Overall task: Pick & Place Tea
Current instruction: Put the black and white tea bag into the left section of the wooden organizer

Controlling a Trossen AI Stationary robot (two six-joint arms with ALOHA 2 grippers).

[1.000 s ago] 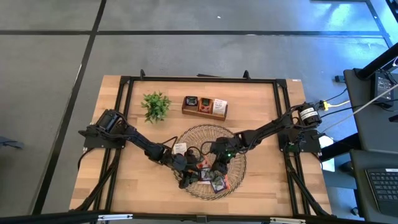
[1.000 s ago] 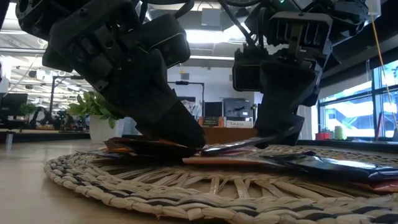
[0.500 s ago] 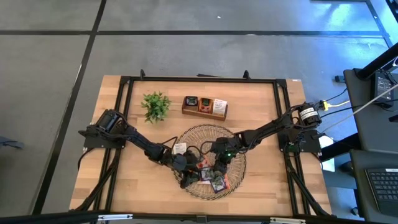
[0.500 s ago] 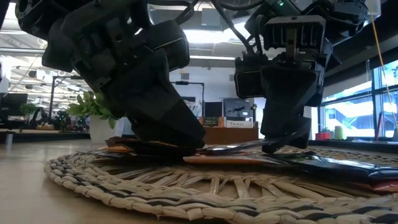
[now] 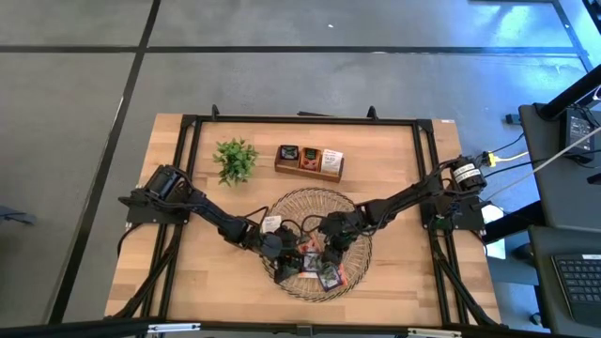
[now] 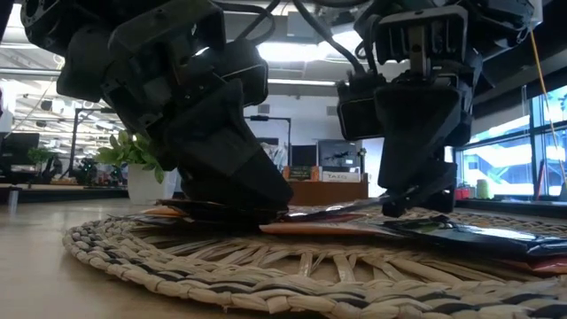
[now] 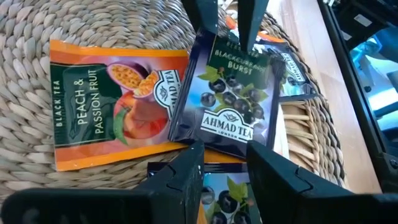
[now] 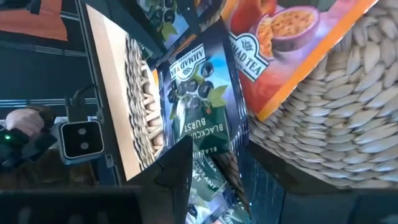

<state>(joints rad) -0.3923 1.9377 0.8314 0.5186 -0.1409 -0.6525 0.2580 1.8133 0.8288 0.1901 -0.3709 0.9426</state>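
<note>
The dark blue blackcurrant tea sachet, lying on the round woven straw tray, has the right hand's part-open fingers at its edge. The left hand is held apart over the same pile. If the sachet is lifted, it may be torn or dropped, since both hands are crowded together and a collision is possible.

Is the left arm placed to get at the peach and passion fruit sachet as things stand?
Probably yes. The left gripper hangs low over the woven tray, and the orange peach sachet lies flat nearby, mostly uncovered. Only the dark blackcurrant sachet overlaps one edge.
</note>
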